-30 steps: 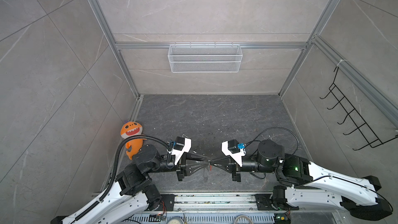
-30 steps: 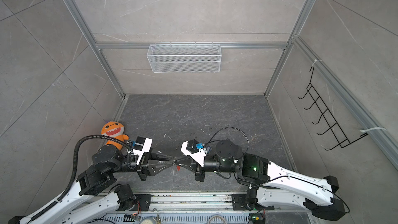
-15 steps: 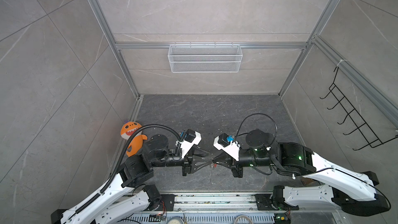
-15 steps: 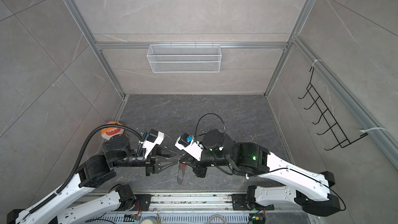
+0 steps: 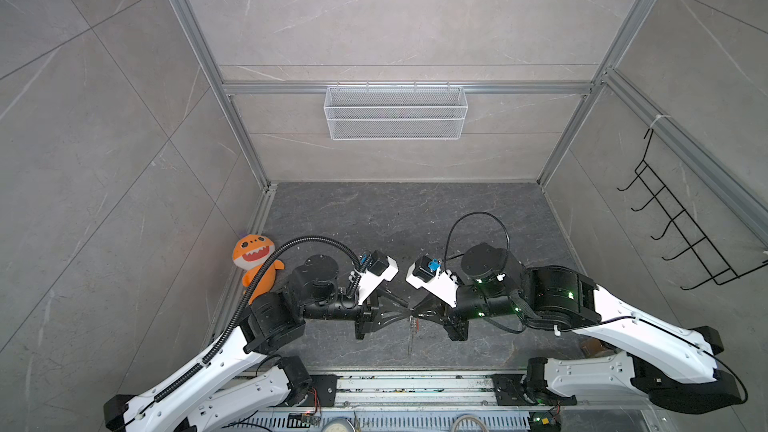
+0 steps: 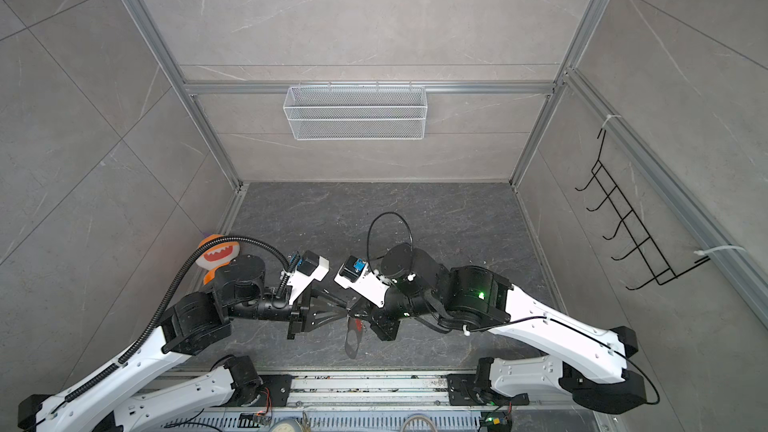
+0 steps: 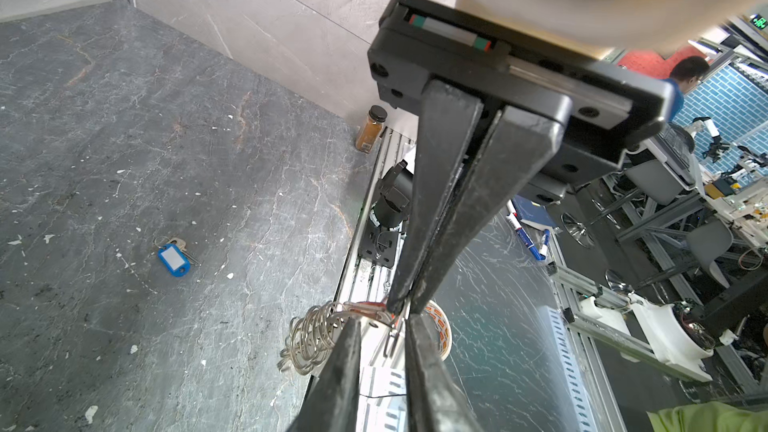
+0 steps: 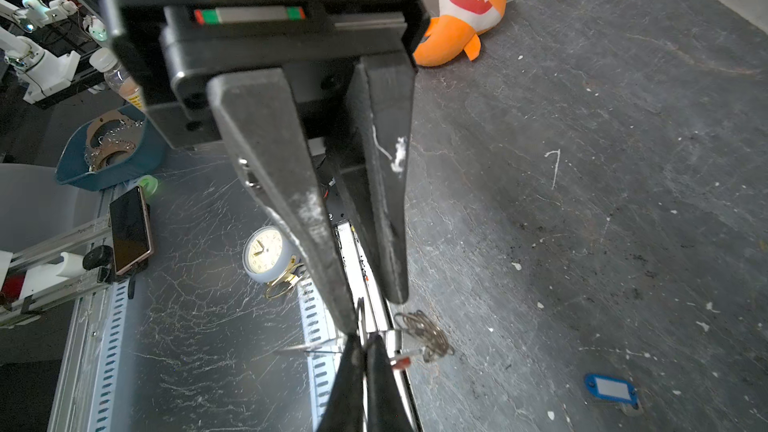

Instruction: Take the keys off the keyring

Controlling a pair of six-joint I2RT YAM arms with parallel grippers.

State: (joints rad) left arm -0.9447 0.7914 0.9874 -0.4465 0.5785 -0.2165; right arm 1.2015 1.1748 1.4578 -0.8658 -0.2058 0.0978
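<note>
Keyring [image 7: 311, 338] of coiled thin silver wire, its loops dangling, hangs over the middle of the dark stone surface's [image 5: 415, 218] front edge. The clenched right claw [image 8: 363, 338] pinches it, while the released left claw [image 7: 382, 320] has its fingers parted around the small red-tagged key [image 7: 370, 308]. Both arms lean in closer than a second ago. Only the wrist views show the blue-tagged key [image 7: 174, 258], lying loose and well apart. Open room stretches to the back edge.

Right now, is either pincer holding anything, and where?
The right pincer pinches the thin silver metal keyring by its wire ring; whether the left pincer grips too cannot be told.
</note>
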